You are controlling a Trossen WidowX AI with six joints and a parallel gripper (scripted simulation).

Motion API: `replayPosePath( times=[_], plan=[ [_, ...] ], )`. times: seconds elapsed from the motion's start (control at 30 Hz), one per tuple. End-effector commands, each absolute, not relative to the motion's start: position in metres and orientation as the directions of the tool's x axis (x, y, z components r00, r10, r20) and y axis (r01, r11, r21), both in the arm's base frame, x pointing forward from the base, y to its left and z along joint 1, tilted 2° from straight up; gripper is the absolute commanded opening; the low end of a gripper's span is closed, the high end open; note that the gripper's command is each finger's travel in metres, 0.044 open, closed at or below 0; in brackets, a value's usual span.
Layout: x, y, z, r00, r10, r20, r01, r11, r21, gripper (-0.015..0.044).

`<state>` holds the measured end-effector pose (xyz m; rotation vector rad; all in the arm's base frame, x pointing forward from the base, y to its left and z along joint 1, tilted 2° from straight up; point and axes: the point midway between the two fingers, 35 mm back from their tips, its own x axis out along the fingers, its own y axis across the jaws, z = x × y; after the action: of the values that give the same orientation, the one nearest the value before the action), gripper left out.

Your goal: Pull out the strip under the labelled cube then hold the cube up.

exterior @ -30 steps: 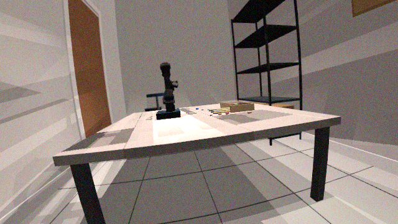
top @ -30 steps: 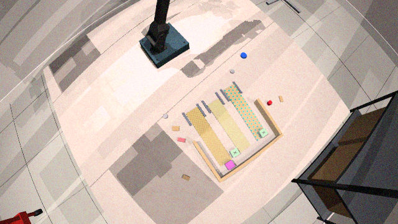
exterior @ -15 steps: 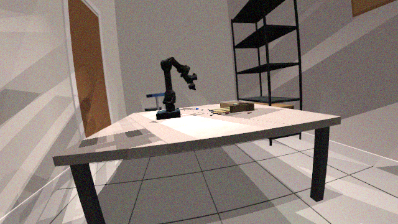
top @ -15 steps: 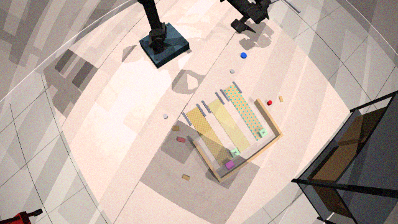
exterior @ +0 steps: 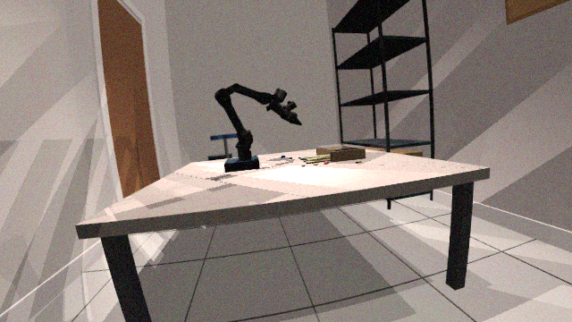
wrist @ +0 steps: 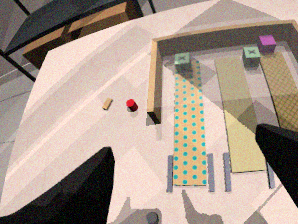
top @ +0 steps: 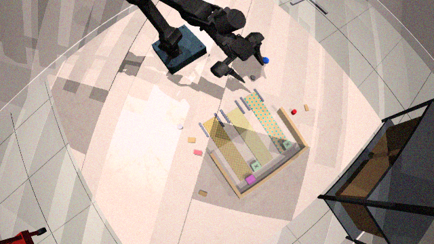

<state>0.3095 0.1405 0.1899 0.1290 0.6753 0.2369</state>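
Observation:
My gripper (top: pixel 253 72) (wrist: pixel 186 143) is open and empty, raised above the near ends of the strips. A dotted strip (top: pixel 266 116) (wrist: pixel 190 130), a plain yellow strip (top: pixel 247 129) (wrist: pixel 240 100) and a cross-hatched strip (top: pixel 230 152) (wrist: pixel 282 85) lie side by side. A green cube with a dark cross mark (top: pixel 287 144) (wrist: pixel 182 61) is at the dotted strip's far end. Another marked green cube (top: pixel 255 166) (wrist: pixel 251 56) is by the plain strip's far end; its exact support is unclear. An unmarked magenta cube (top: pixel 250 179) (wrist: pixel 267 44) is by the cross-hatched strip's far end.
A low wooden wall (top: pixel 274 172) (wrist: pixel 154 80) surrounds the far ends on three sides. Grey rails (top: pixel 258 95) (wrist: pixel 211 172) flank the near ends. A red cylinder (top: pixel 293 112) (wrist: pixel 131 105), tan block (top: pixel 306 108) (wrist: pixel 107 104), blue piece (top: pixel 266 60) and pink block (top: pixel 198 152) lie outside.

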Motion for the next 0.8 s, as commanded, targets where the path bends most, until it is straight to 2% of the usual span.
replayPosePath(
  times=[0.0, 0.13, 0.73, 0.77],
  plan=[
    [0.307, 0.08, 0.178, 0.795, 0.163, -0.585, -0.165, 0.985, 0.05, 0.04],
    [0.303, 0.052, 0.173, 0.812, 0.113, -0.572, -0.155, 0.988, -0.024, 0.04],
    [0.303, 0.052, 0.173, 0.812, 0.113, -0.572, -0.155, 0.988, -0.024, 0.04],
    [0.304, 0.053, 0.173, 0.808, 0.114, -0.578, -0.155, 0.988, -0.021, 0.0374]
  ],
)
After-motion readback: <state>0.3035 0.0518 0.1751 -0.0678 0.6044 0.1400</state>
